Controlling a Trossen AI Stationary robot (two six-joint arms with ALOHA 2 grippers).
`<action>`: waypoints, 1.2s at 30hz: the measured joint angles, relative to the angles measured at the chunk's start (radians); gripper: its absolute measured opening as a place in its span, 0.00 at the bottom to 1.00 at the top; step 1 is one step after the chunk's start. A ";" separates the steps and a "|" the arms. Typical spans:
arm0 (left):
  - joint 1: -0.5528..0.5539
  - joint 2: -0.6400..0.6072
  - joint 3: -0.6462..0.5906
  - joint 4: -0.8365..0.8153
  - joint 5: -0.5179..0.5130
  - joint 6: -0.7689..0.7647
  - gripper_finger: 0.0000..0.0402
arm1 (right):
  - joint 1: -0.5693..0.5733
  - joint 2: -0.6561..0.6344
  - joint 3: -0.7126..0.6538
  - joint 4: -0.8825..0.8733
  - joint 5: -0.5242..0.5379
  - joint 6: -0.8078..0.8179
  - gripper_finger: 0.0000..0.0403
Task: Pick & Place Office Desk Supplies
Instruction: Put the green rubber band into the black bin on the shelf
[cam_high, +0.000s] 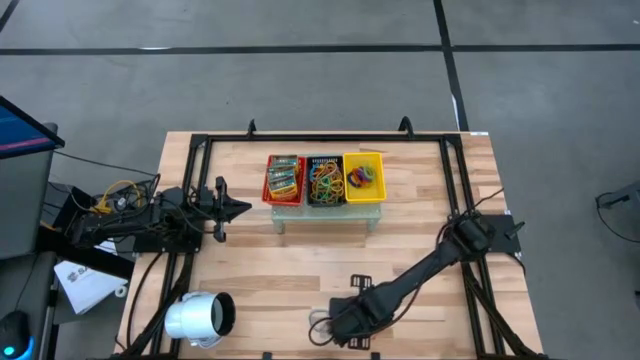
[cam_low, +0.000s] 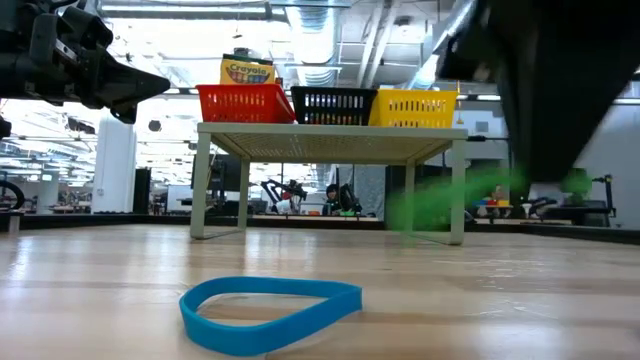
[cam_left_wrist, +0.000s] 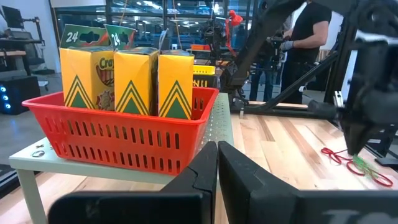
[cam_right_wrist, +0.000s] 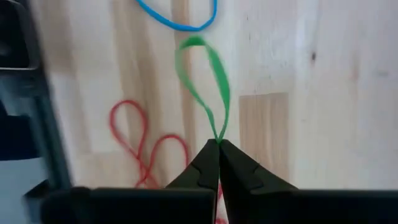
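Pale wooden table (cam_right_wrist: 323, 74), green rubber band (cam_right_wrist: 208, 87) in right tool (cam_right_wrist: 219, 149).

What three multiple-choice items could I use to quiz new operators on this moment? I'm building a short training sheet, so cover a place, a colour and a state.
1. Where do the three mesh baskets stand?
A. On the floor
B. On a small raised stand at the table's far side
C. Beside the white cylinder

2. What colour is the rubber band pinched by the right gripper?
A. Green
B. Blue
C. Red

3. How do the left gripper's fingers stand?
A. Wide open
B. Shut on a packet
C. Shut on nothing

Answers:
1 B: the red basket, black basket and yellow basket sit in a row on the stand.
2 A: the green band loops out from the right gripper; the blue band and red band lie on the wood.
3 C: the left gripper is closed, nothing between its fingers.
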 joint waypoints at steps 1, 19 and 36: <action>0.000 0.000 0.000 0.000 0.000 0.000 0.02 | 0.000 -0.016 0.000 -0.004 0.000 0.000 0.00; 0.000 0.000 0.000 0.000 0.000 0.000 0.02 | -0.152 -0.352 0.003 -0.007 0.235 -0.314 0.00; 0.000 0.000 0.000 0.000 0.000 0.000 0.02 | -0.673 -0.409 0.003 -0.020 0.160 -0.680 0.00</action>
